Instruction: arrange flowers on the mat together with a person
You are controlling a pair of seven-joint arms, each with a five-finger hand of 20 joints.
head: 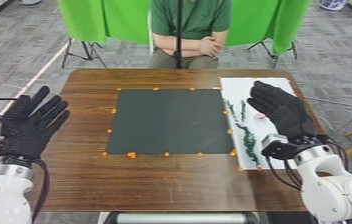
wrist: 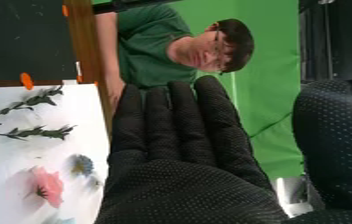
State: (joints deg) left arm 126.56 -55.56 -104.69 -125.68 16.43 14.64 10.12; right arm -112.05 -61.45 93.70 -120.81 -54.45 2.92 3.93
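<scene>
We have the dark mat (head: 168, 121) lying flat in the middle of the brown wooden tabletop (head: 75, 187), with small orange markers (head: 132, 155) along its edges. Just to the right of it lies a white sheet (head: 251, 90), and on that sheet we see our leafy green stems (head: 248, 142), set out along the side nearest the mat. The pink flower (head: 260, 116) is on the sheet as well, beside our right hand (head: 283, 111). In the right wrist view we find a blue flower (wrist: 83, 165) near the pink one, both on the white surface and apart from the stems.

Our right hand is open over the sheet, its fingers straight and close together. Our left hand (head: 27, 132) is open too, fingers straight and spread, at the left side of the tabletop, well apart from the mat.
</scene>
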